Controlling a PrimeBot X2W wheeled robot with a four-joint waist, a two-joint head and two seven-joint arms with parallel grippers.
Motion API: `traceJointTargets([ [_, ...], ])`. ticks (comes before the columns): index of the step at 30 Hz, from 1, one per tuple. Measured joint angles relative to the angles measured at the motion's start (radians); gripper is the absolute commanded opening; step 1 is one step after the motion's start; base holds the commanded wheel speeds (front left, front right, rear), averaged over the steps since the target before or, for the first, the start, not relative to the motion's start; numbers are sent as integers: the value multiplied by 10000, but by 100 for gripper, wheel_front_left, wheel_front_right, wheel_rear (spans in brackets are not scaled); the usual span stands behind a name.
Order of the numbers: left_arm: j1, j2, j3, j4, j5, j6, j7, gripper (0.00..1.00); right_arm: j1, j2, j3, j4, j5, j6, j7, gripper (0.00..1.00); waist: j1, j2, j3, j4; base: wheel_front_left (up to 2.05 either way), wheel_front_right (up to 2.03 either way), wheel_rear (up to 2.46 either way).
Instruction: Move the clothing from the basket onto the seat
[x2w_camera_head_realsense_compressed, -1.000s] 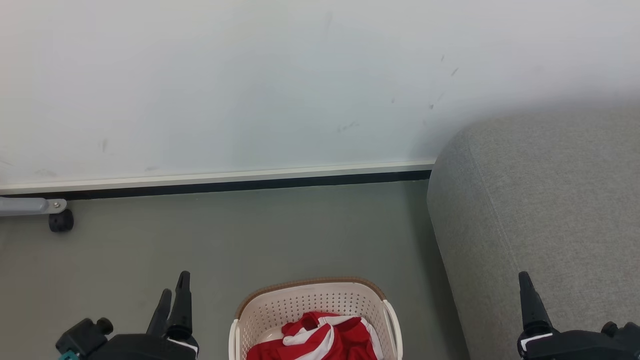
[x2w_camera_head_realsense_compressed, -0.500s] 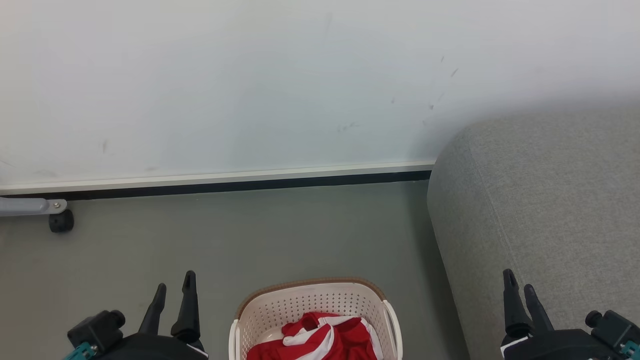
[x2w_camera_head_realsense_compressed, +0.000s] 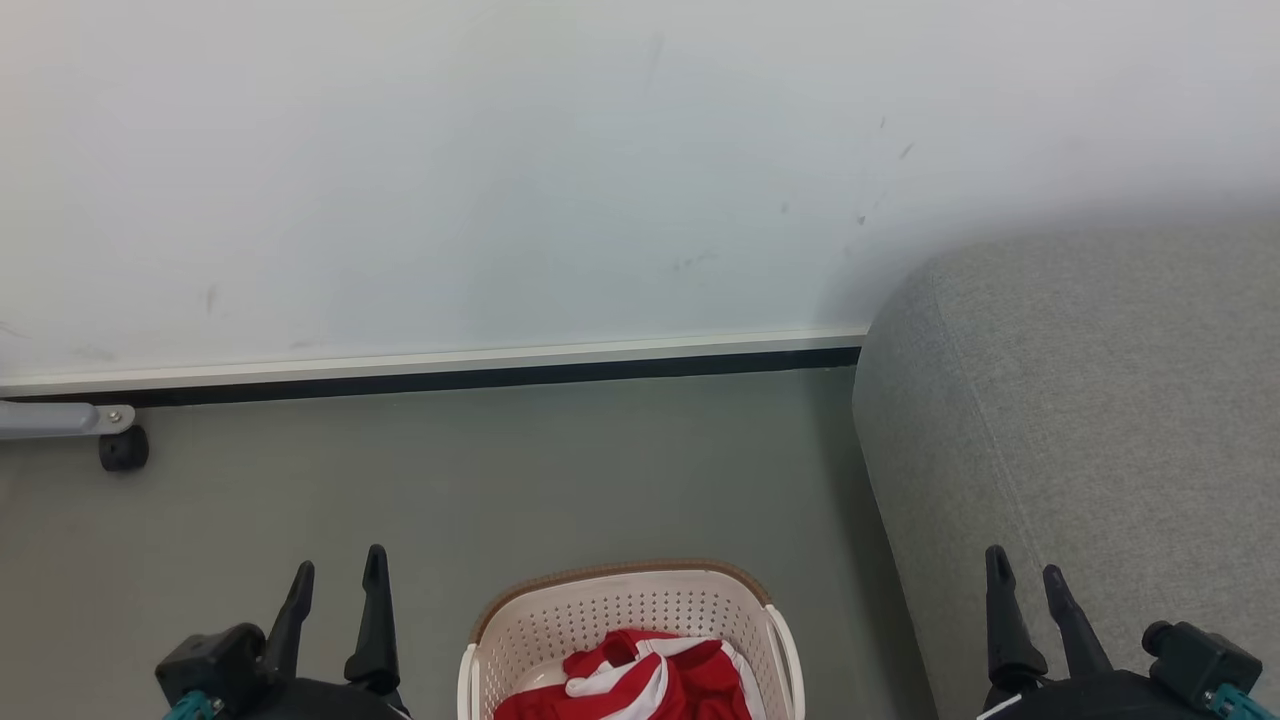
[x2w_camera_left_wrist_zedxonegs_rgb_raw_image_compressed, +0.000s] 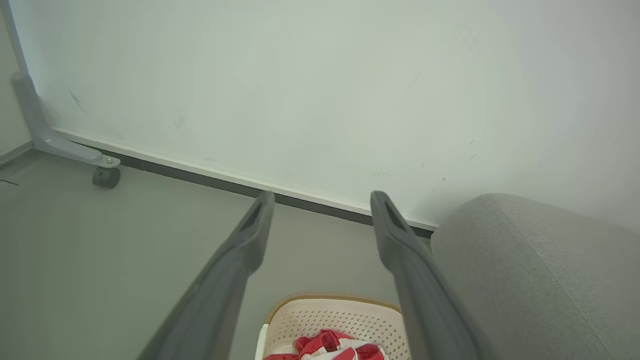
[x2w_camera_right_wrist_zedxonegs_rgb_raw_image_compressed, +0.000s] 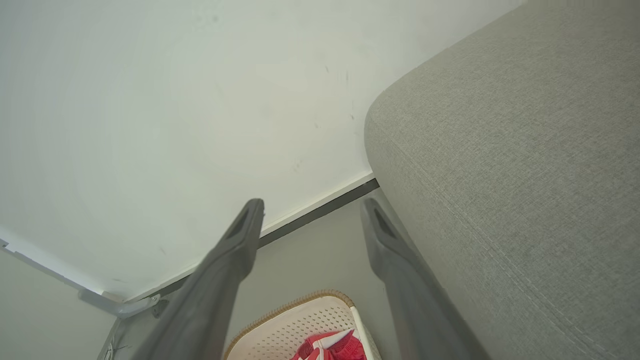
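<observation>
My left tool (x2w_camera_head_realsense_compressed: 340, 560) and right tool (x2w_camera_head_realsense_compressed: 1023, 562), fingers parted and empty, flank the basket (x2w_camera_head_realsense_compressed: 620, 575) of red clothing (x2w_camera_head_realsense_compressed: 640, 685) (white stripes) beside the seat (x2w_camera_head_realsense_compressed: 1100, 420); I spot a castor (x2w_camera_head_realsense_compressed: 123, 450) far left.

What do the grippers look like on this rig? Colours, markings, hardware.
The left gripper and right gripper match. Each has two long, black, tapering fingers on a black housing, with a round black knob and a teal part at the outer side. The wrist views show a slot-like recess near each fingertip. A thin white strip edges the right housing.
</observation>
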Motion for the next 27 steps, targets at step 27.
traceJointTargets([
  [27, 484, 2, -174, -71, 3559, 610, -1026, 100, 418, -167, 742, -543, -3693, -518, -1032, 100, -1, 0, -171, 4, 0, 0, 0],
])
